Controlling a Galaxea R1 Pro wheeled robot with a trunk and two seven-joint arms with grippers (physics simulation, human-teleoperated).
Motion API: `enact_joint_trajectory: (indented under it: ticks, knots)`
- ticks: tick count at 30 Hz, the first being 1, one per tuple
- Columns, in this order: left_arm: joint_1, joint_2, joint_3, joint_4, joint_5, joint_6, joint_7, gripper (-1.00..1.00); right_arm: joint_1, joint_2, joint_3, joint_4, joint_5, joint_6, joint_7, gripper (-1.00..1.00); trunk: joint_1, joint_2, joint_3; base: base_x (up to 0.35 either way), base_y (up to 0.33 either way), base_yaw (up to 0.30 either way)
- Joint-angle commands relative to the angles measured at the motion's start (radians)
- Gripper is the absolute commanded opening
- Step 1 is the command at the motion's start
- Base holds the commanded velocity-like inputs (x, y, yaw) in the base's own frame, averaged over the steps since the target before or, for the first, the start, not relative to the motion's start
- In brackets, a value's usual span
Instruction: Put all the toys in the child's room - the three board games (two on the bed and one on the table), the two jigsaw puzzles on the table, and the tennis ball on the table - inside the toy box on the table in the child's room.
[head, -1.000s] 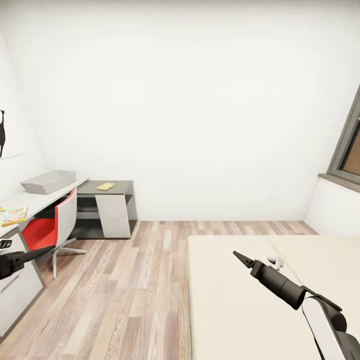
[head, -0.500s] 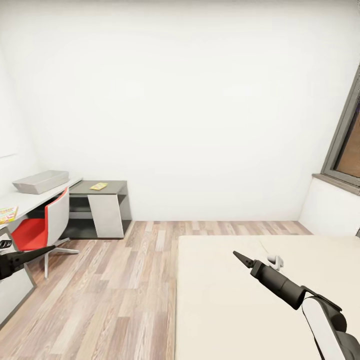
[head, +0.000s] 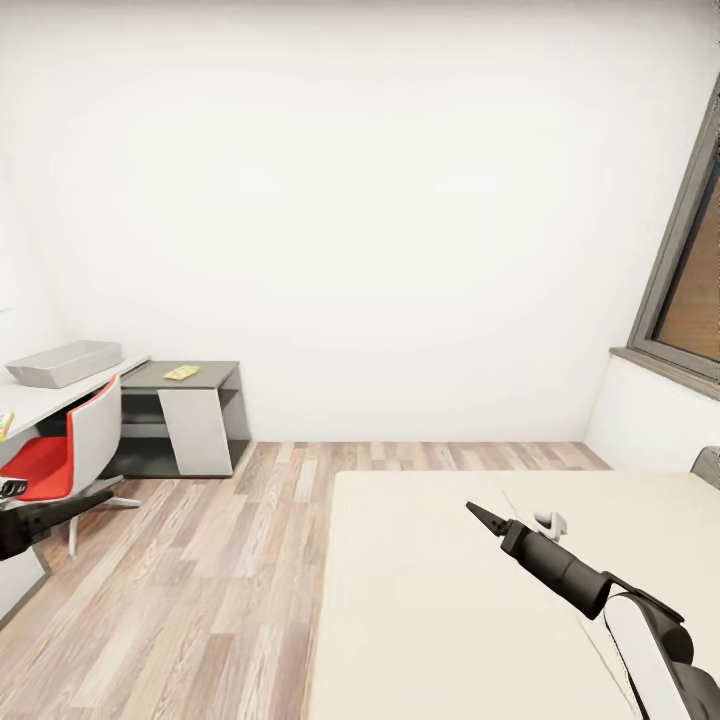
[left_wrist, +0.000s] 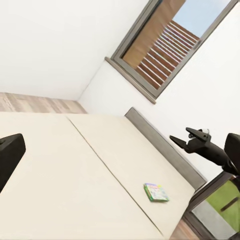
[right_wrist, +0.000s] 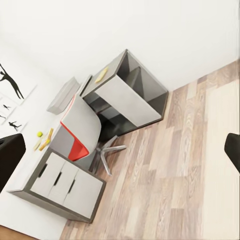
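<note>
View swings right: toy box (head: 62, 362) slides to left edge, bed (head: 440, 600) widens; right gripper (head: 474, 512) open, left gripper (head: 90, 497) unclear.

desk (right_wrist: 30, 176) with white drawers sat lower left; toy box (right_wrist: 62, 96), tennis ball (right_wrist: 39, 134), yellow-edged flat items (right_wrist: 46, 140) lay on top. red-seated chair (right_wrist: 82, 137) alongside. dark cabinet (right_wrist: 127, 90) held yellow sheet (right_wrist: 101, 74). wood floor (right_wrist: 165, 185) lower right.
</note>
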Motion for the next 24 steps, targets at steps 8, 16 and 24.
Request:
enact_joint_trajectory:
  ticks: [8,16,24]
  knots:
    - [0.0,0.0,-0.033,0.0,-0.002,0.011,-0.004,1.0,0.0,-0.001,-0.001,0.0,-0.003,0.008,0.0,1.0,0.0,-0.001,0.0,0.0,-0.298,0.0]
    - [0.0,0.0,-0.035,0.0,-0.002,0.011,-0.004,1.0,0.0,-0.001,-0.001,0.0,-0.003,0.008,0.001,1.0,0.0,-0.001,0.0,0.0,-0.298,0.0]
    - [0.0,0.0,-0.036,0.0,-0.002,0.011,-0.004,1.0,0.0,-0.001,-0.002,0.0,-0.003,0.008,0.0,1.0,0.0,-0.001,0.0,0.0,-0.298,0.0]
